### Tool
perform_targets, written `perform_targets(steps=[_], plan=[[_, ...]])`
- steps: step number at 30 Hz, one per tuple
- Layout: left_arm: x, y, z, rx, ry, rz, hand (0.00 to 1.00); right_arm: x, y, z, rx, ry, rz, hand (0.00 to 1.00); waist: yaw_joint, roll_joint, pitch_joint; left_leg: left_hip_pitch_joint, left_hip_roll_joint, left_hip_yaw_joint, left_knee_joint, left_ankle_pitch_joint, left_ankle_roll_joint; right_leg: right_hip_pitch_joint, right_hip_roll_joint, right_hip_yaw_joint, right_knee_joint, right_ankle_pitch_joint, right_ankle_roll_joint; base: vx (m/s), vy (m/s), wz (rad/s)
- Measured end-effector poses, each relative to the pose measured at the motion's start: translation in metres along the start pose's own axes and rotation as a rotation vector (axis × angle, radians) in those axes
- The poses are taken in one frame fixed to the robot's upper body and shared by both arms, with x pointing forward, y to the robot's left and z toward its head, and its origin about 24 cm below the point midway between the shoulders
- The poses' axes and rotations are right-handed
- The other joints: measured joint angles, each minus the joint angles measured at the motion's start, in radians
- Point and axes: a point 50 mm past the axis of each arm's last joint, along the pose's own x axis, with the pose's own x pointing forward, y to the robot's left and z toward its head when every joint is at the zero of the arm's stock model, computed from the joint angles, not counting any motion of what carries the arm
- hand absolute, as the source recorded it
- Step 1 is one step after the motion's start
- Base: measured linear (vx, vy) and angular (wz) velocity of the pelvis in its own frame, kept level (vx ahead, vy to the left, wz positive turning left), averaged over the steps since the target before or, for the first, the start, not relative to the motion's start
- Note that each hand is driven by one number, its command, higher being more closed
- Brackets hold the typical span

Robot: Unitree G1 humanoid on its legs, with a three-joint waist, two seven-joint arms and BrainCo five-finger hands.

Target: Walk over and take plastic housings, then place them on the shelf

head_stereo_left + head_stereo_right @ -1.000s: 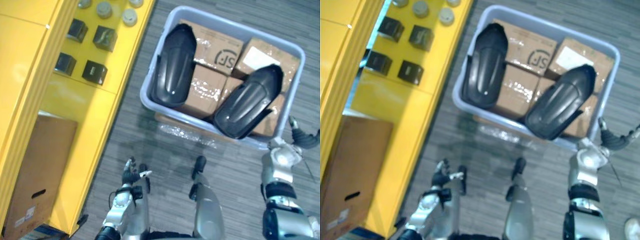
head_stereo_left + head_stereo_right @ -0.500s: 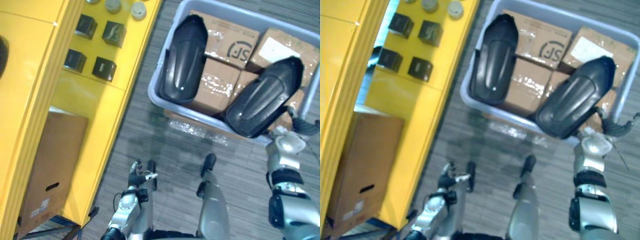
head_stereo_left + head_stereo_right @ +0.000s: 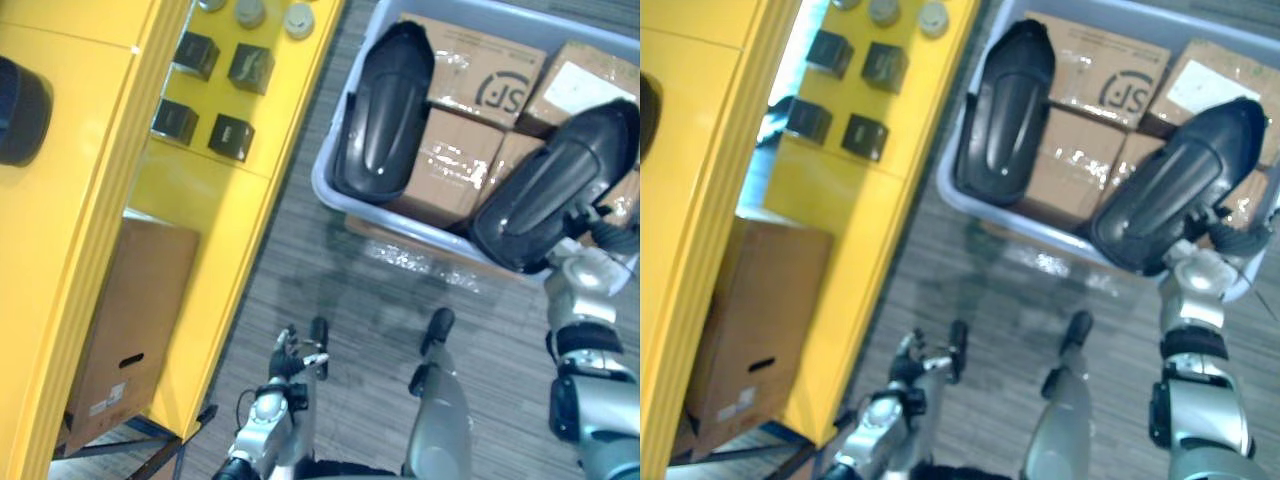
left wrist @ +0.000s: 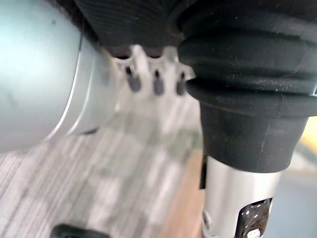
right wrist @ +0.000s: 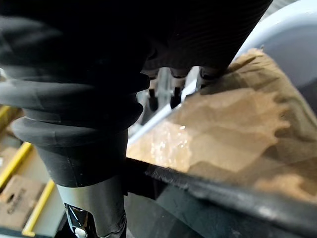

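Note:
Two black plastic housings lie on cardboard boxes [image 3: 455, 150] inside a pale blue-grey bin [image 3: 335, 160] on the floor. The left housing [image 3: 385, 115] lies by the bin's left wall. The right housing [image 3: 550, 185] lies slantwise, its near end over the bin's front rim. My right hand [image 3: 603, 232] is at that near end, its straight fingers [image 5: 162, 94] stretched over a cardboard box [image 5: 223, 129], with the housing's dark edge [image 5: 208, 191] close beneath the wrist. My left hand [image 3: 289, 356] hangs low over the floor, fingers [image 4: 156, 79] relaxed, holding nothing.
A yellow shelf [image 3: 90, 200] runs along the left. On it stand several small black boxes [image 3: 230, 135] and round grey caps [image 3: 298, 18]; a dark round thing [image 3: 20, 110] lies on its upper level. A big cardboard box [image 3: 130, 330] sits underneath. Grey carpet lies between the shelf and the bin.
The whole picture has shifted as I step nearer the bin. My right hand has come from outside the bin's front wall to the near end of the right housing.

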Motion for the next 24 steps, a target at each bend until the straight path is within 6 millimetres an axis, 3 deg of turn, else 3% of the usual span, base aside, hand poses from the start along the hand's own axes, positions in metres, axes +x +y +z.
perform_targets(steps=[11, 15, 24], plan=[[-0.001, -0.003, -0.001, 0.007, 0.004, -0.013, 0.0, 0.01, -0.013, -0.002, -0.115, 0.074, -0.06, 1.0, -0.001, 0.004, -0.002, -0.001, 0.001, -0.017, -0.015, 0.021, -0.007, 0.0, -0.001, -0.019, 0.013, -0.004, -0.006, -0.04, 0.015, 0.04], [-0.003, -0.01, -0.005, 0.022, 0.019, -0.04, 0.0, 0.013, -0.014, 0.002, -0.14, 0.079, -0.094, 1.0, -0.002, 0.019, -0.012, 0.008, 0.002, -0.017, -0.028, 0.031, -0.01, 0.0, 0.0, -0.019, 0.015, -0.004, -0.007, -0.01, 0.001, 0.01], [-0.003, -0.011, -0.007, 0.021, 0.025, -0.046, 0.0, 0.013, -0.013, 0.003, -0.195, 0.072, -0.09, 1.0, -0.003, 0.022, -0.014, 0.021, 0.007, -0.017, -0.046, 0.044, -0.016, 0.004, 0.004, -0.02, 0.019, -0.006, -0.012, -0.02, 0.016, 0.0]])
